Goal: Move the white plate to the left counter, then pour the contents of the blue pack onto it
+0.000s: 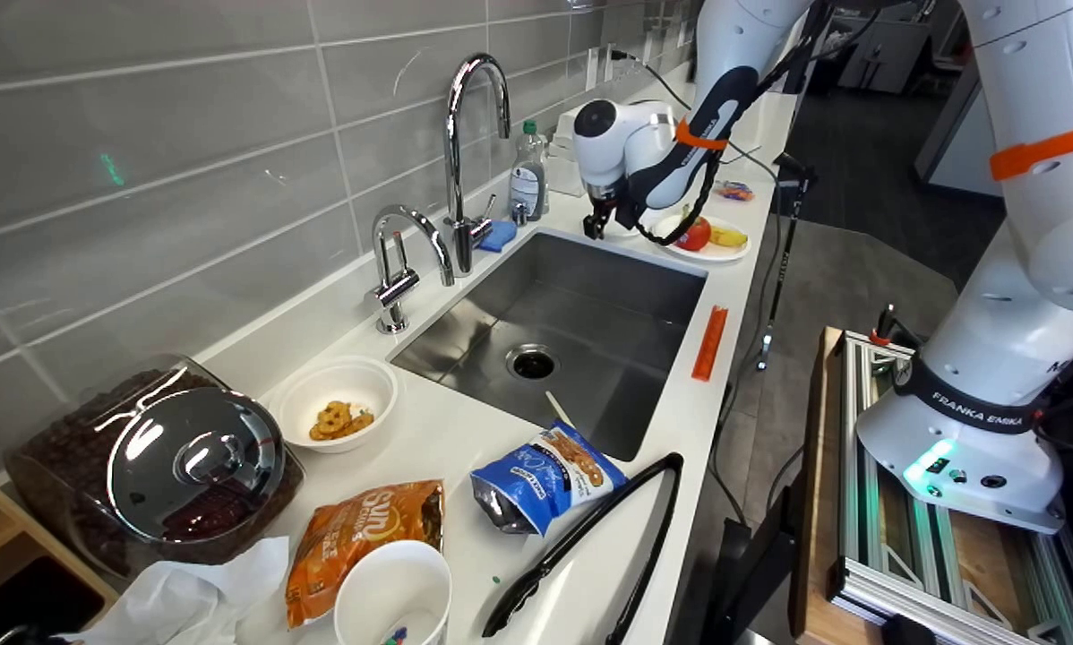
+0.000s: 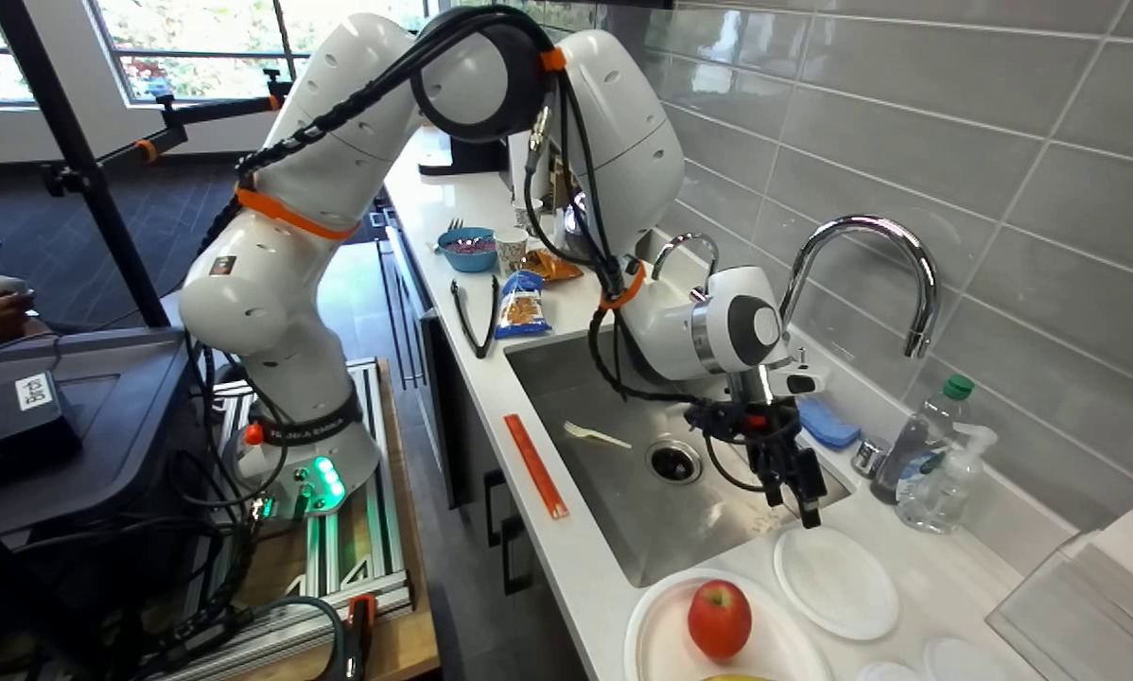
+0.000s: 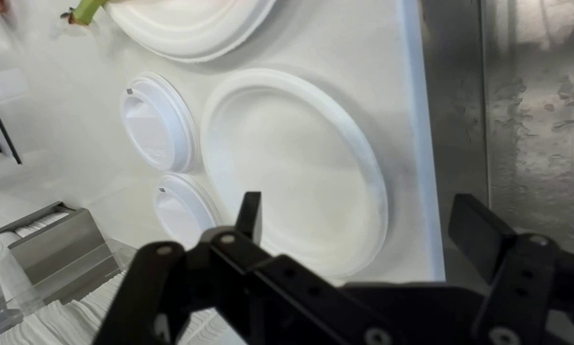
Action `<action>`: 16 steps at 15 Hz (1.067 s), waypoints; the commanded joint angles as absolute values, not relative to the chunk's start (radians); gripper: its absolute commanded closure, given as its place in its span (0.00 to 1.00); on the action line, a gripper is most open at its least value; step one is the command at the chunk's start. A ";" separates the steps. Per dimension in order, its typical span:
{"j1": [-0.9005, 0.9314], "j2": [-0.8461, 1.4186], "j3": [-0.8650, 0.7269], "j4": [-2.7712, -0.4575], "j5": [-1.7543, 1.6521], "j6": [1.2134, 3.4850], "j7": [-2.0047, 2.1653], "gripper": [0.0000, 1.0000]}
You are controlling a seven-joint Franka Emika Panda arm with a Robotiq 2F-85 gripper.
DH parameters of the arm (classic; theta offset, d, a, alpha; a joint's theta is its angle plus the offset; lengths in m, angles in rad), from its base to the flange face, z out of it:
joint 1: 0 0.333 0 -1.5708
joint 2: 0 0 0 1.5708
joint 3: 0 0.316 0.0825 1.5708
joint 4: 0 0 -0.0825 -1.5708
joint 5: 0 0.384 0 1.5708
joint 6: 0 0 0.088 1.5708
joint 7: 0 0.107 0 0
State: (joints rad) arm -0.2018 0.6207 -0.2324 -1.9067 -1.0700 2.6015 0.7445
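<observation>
The white plate [image 3: 292, 167] lies flat on the counter beside the sink's edge, between a larger dish of fruit and two white lids. My gripper [image 3: 361, 220] is open above it, nothing between the fingers; in the wrist view one finger [image 3: 251, 211] overlaps the plate and the opposite one shows over the sink. In an exterior view the gripper [image 2: 793, 506] hangs near the plate [image 2: 841, 586], apparently apart from it. Across the sink, on the left counter [image 1: 451, 430], lies the blue pack [image 1: 545, 475], a silvery end showing. Its contents are hidden.
The steel sink [image 1: 590, 313] and two taps [image 1: 454, 134] stand between plate and pack. Around the pack are black tongs [image 1: 581, 528], an orange bag [image 1: 357, 537], a cup [image 1: 393, 582] and a snack bowl [image 1: 290, 403]. Soap bottles [image 2: 916, 449] stand near the gripper.
</observation>
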 commanded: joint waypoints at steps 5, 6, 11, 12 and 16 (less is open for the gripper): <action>-0.175 0.702 -0.280 -1.833 -1.071 2.638 0.762 0.31; -0.174 0.707 -0.282 -1.828 -1.072 2.638 0.763 0.38; -0.181 0.722 -0.275 -1.813 -1.046 2.621 0.738 0.78; -0.184 0.726 -0.271 -1.812 -1.034 2.616 0.729 0.86; -0.192 0.737 -0.265 -1.813 -0.988 2.612 0.702 1.00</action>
